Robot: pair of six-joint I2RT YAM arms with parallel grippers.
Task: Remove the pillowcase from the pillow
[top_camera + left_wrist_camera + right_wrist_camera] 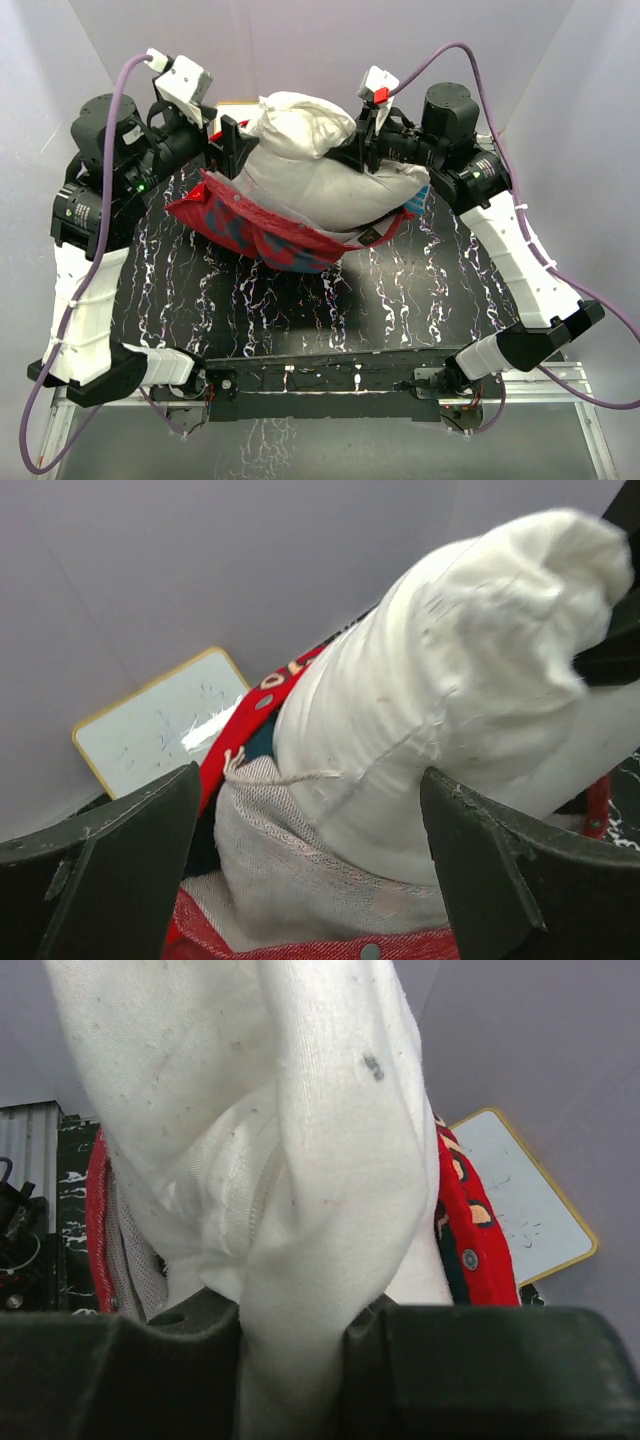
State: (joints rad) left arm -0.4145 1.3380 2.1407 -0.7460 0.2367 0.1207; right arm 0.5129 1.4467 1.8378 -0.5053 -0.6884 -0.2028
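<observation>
The off-white pillow is held up above the table's far middle, its lower half still inside the red pillowcase, which sags around it down to the table. My right gripper is shut on a bunch of the pillow's upper right fabric; in the right wrist view the fingers pinch the pillow, with the pillowcase behind. My left gripper is open at the pillow's upper left. In the left wrist view its jaws stand wide apart on either side of the pillow and the pillowcase's rim.
A wood-framed white board lies at the back by the wall, also in the left wrist view and the right wrist view. The black marbled table lies below. Purple walls close in on three sides.
</observation>
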